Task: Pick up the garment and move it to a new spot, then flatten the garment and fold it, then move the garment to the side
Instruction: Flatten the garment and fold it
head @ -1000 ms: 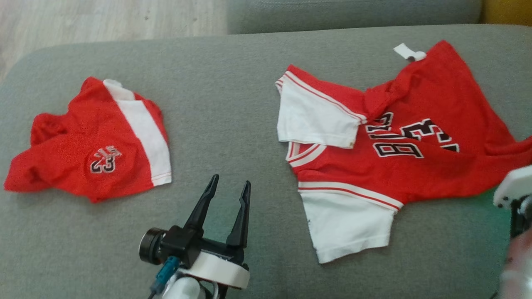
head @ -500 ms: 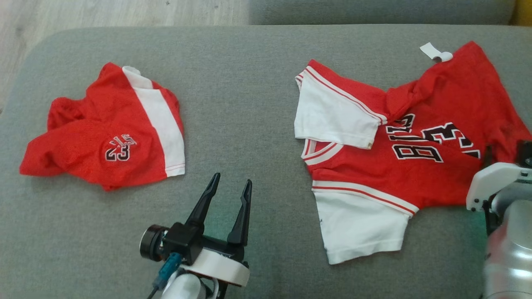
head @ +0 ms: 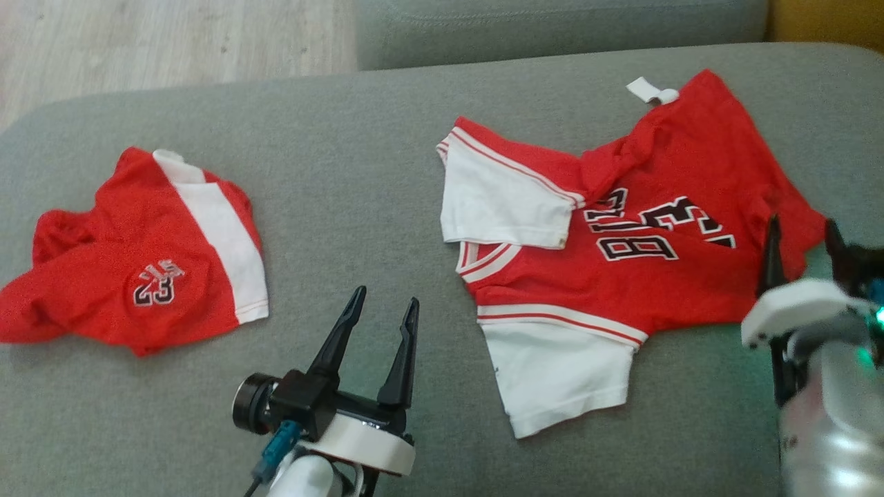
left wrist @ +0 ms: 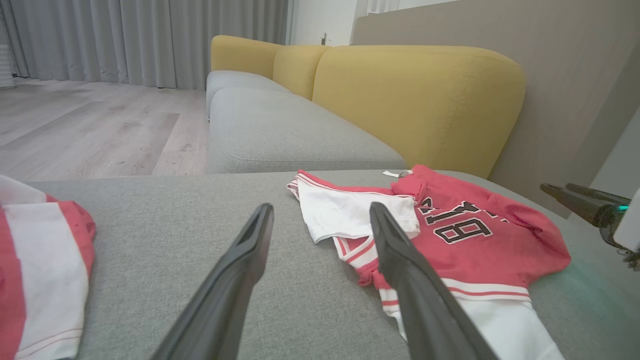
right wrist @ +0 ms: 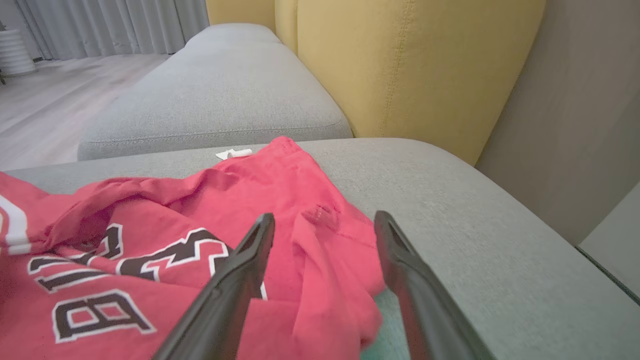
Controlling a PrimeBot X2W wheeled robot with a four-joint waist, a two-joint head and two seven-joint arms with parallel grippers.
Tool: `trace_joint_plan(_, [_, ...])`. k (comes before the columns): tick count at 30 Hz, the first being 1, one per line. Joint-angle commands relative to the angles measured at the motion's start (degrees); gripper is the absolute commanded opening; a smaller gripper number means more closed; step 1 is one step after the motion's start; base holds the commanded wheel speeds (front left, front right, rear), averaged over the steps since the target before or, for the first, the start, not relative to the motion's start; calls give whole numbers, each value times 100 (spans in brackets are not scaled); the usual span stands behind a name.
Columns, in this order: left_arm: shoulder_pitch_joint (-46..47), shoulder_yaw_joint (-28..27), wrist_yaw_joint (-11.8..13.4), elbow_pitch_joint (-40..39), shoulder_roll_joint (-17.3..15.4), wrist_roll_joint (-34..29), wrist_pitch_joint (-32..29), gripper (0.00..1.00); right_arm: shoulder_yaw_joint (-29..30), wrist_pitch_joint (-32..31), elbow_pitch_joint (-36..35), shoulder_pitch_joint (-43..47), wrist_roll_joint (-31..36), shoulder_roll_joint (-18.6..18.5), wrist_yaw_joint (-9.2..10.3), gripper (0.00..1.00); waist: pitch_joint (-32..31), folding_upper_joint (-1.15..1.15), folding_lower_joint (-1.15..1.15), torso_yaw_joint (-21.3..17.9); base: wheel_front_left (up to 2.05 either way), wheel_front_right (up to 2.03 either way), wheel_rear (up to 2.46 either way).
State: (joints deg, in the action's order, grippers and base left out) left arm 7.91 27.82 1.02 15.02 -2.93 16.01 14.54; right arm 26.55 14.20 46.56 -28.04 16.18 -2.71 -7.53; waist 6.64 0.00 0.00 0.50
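Looking down on a grey sofa seat (head: 387,172): finding the red-and-white jersey (head: 621,276) lying rumpled on its right half, one white sleeve folding over the chest and hiding part of the black lettering, with matching shorts (head: 138,276) lying well apart at the left. Seeing the right gripper (head: 802,224), blurred and cut off by the frame edge, now standing released over the jersey's hem after being clenched a second ago. Noting the left gripper (head: 385,298) hanging spread and empty above bare cushion, as before.
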Motion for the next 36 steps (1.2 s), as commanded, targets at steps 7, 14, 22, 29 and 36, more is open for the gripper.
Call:
trace_joint_plan(7, [-62, -126, 12, -175, 5, 166, 46, 100, -1064, 78, -1766, 1387, -1511, -18, 4, 100, -280, 0, 0, -231, 0, 0, 0])
trace_joint_plan(14, [-61, -244, 89, 40, 5, 608, 46, 100, -1509, 79, -2456, 1850, -1894, -17, 4, 100, -308, 0, 0, -351, 0, 0, 0])
trace_joint_plan(22, [936, 393, 259, 875, 5, 1313, -557, 100, -1623, 41, -2721, 1795, -1949, -17, 4, 100, -33, 0, 0, -567, 0, 0, 0])
trace_joint_plan(29, [1712, 895, 311, 1614, 5, 1812, -1081, 100, -1656, 42, -2728, 1679, -2087, -17, 4, 100, 224, 0, 0, -803, 0, 0, 0])
trace_joint_plan(36, [2105, 1240, 197, 2110, 5, 2541, -1356, 100, -1740, 66, -2678, 1547, -2238, -17, 4, 100, 408, 0, 0, -1000, 0, 0, 0])
